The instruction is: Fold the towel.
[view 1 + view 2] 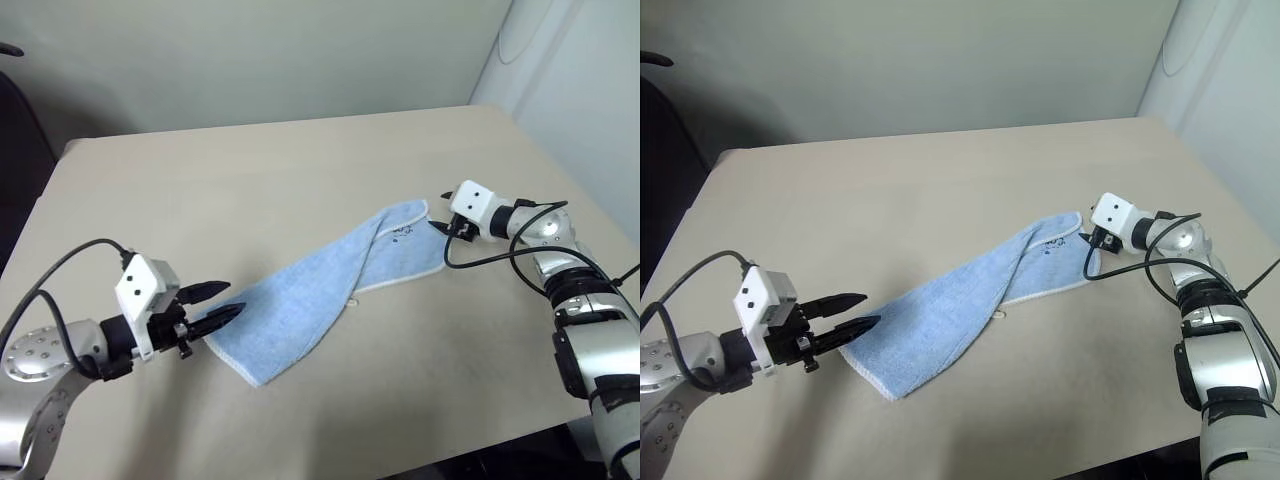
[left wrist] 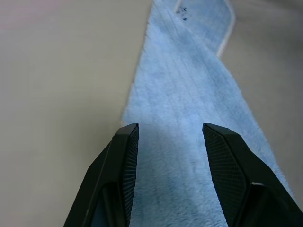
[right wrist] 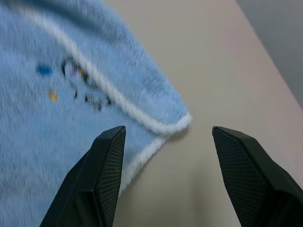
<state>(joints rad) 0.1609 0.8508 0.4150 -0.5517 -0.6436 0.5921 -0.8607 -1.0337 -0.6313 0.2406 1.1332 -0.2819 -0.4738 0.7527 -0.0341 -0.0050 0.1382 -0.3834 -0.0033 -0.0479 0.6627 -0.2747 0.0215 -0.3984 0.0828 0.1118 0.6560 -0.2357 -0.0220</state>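
While I look down over both arms, I see the towel point(image 1: 330, 285) lying in a long diagonal band across the beige table point(image 1: 250, 180), folded lengthwise with a twist near its middle so that one layer crosses over the other. My left gripper point(image 1: 222, 303) sits at the near end of the band, its two black fingers spread apart; in the head views the lower finger reaches over the cloth's edge, and I cannot tell whether it touches. From the left wrist view the fingers stand open above blue terry, nothing pinched between them. My right gripper point(image 1: 443, 222) is at the far end, just beside the rounded corner with the whitish edging point(image 3: 142, 118). The right wrist view shows its fingers wide apart, one over the cloth and the other over bare table, the corner lying between them and ungripped. A small printed mark point(image 3: 75, 82) sits near that corner, too blurred for me to read. How many layers the fold hides I cannot make out.
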